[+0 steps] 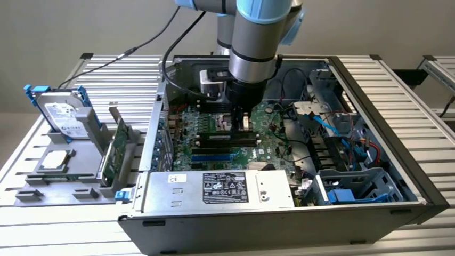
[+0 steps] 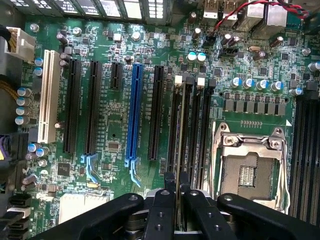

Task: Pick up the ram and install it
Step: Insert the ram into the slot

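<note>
- the gripper (image 1: pixel 240 118) is seen lowered into the open computer case (image 1: pixel 408 176) in the exterior view, over the motherboard (image 1: pixel 206 154).
- in the wrist view the gripper (image 2: pixel 176 176) is seen with its fingers (image 2: pixel 162 200) drawn close, clamped on the ram (image 2: pixel 179 145). the ram is viewed edge-on as a thin strip.
- the ram is held in line with the black memory slots (image 2: pixel 200 130), between the black expansion slots and the cpu socket (image 2: pixel 247 172). whether it is seated cannot be told.
- a blue slot (image 2: pixel 134 112), a white slot (image 2: pixel 48 95) and red-black wires (image 2: pixel 250 7) are made out in the wrist view.
- at the exterior view's left, a grey rack (image 1: pixel 57 176) is seen outside the case, with a hard drive (image 1: pixel 63 114) in blue rails stood upright in it and a green card (image 1: pixel 117 146) stood beside it.
- a white-and-black label is carried by the power supply (image 1: pixel 220 189). its print cannot be read.
- the hard drive's label cannot be read either.
</note>
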Available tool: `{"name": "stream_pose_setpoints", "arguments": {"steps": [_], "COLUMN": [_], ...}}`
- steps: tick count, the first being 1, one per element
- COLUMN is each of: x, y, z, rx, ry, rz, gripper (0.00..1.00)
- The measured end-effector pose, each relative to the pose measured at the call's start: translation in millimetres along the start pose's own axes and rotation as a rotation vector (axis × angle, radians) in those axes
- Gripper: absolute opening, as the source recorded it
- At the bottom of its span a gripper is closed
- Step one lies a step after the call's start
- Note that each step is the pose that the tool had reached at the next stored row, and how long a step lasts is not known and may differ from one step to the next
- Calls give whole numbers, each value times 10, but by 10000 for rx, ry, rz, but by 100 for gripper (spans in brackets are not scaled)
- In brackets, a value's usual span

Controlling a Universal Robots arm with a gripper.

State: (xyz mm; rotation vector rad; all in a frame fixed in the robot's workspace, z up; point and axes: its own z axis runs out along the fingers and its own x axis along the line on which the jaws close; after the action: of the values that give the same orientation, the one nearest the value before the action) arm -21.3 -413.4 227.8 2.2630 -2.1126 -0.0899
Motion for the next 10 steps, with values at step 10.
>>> {"name": "stream_pose_setpoints", "arguments": {"steps": [10], "x": [8], "y": [-4], "z": [56], "rx": [-1], "ry": [1], "rz": [-1], "gripper": [14]}}
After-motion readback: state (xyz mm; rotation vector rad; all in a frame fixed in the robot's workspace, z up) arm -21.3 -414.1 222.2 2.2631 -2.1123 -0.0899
